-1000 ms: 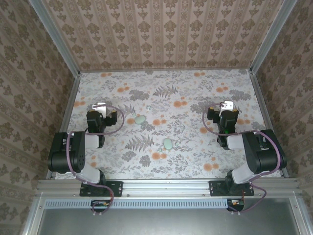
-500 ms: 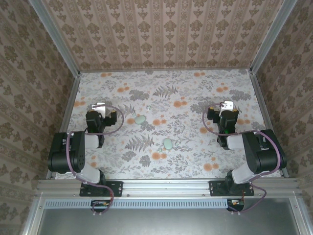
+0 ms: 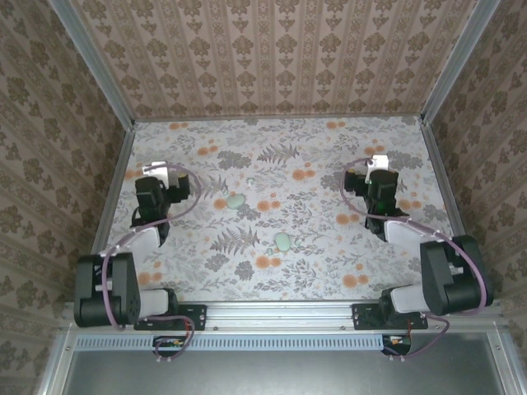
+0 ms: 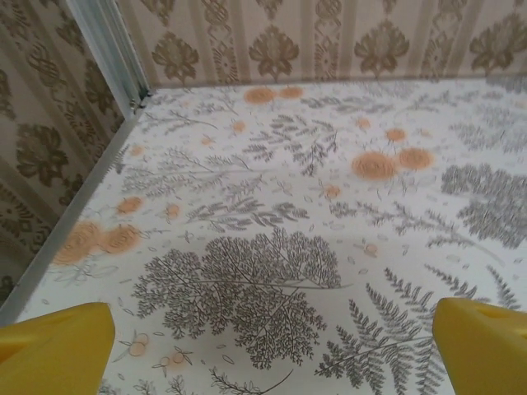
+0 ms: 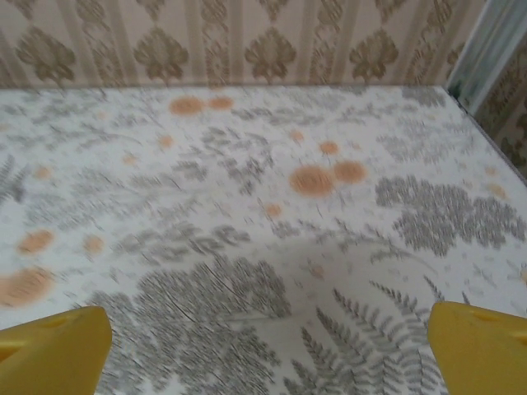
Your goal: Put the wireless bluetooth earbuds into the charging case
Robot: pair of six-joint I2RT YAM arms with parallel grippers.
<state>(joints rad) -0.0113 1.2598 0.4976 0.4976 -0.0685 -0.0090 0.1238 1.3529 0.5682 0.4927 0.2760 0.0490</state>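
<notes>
Two pale green rounded pieces lie on the floral table mid-way between the arms, one point(image 3: 236, 201) further back and one point(image 3: 282, 240) nearer. I cannot tell which is the charging case and which an earbud. A tiny pale speck point(image 3: 249, 183) lies just behind them. My left gripper point(image 3: 158, 174) hovers at the left, well apart from them; its yellow fingertips point(image 4: 58, 350) stand wide, the gripper point(image 4: 272, 354) open over bare cloth. My right gripper point(image 3: 377, 164) is at the right, also open point(image 5: 268, 354), with nothing between its fingertips point(image 5: 482, 346).
Patterned walls with aluminium posts point(image 3: 111, 90) close in the table on three sides. A metal rail point(image 4: 74, 206) runs close along the left gripper's left side. The floral cloth point(image 3: 280, 148) stretches behind the green pieces.
Both arms have risen a little in their folded pose. Each gripper has moved a little toward the back of the table. The green pieces have not moved.
</notes>
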